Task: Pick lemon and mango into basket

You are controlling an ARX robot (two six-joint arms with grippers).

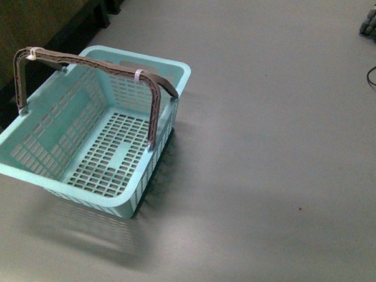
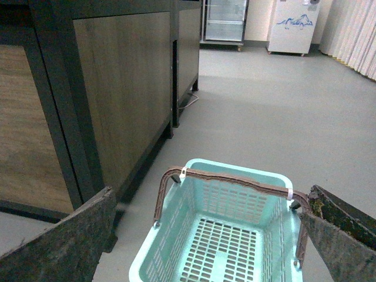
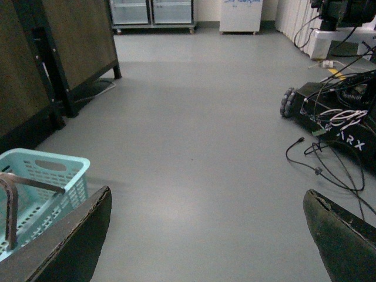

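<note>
The basket (image 1: 106,153) sits empty on the floor (image 1: 267,182), near left; we see neither lemon nor mango; left claw (image 2: 211,191) and right claw (image 3: 208,192) both gape, holding nothing; we judge finding the fruit comes first, before any grasp.

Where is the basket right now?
Front view, left side: the basket sits on the grey floor, empty, beside the dark wooden cabinet.

The smooth grey floor (image 1: 269,151) carries a teal basket (image 1: 51,129), which stands upright with its brown handle raised, near the foot of a dark wooden cabinet (image 2: 117,88). Well apart from it, black cables (image 3: 318,171) trail loose beside a wheeled black machine (image 3: 335,111).
</note>
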